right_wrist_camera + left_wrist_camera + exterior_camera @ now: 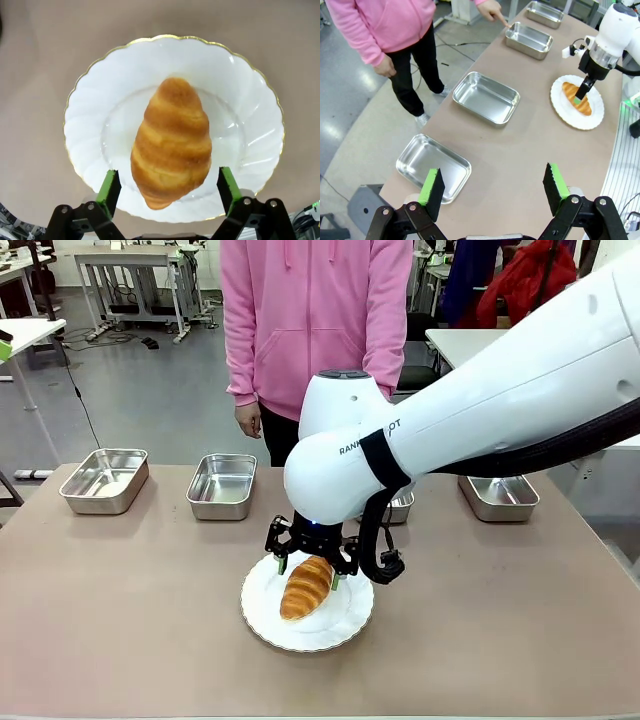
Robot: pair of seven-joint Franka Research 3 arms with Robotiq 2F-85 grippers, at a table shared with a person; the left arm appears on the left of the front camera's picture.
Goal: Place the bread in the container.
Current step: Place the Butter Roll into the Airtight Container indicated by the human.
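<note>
So the right gripper (169, 189) sat wide open, straddling the bread (171, 141) on the plate (90, 115). Squeezing only that tapered end, it could've slipped free.

Bread (306, 586) on plate (262, 622) at table's near middle, containers (222, 485) in a row behind.

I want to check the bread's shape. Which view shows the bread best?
The right wrist view: the bread lies close and whole on the plate, ridges clear, between the open end effector's fingers. In the front view the bread is smaller, its top end behind the end effector. In the left wrist view the bread is far and partly covered.
</note>
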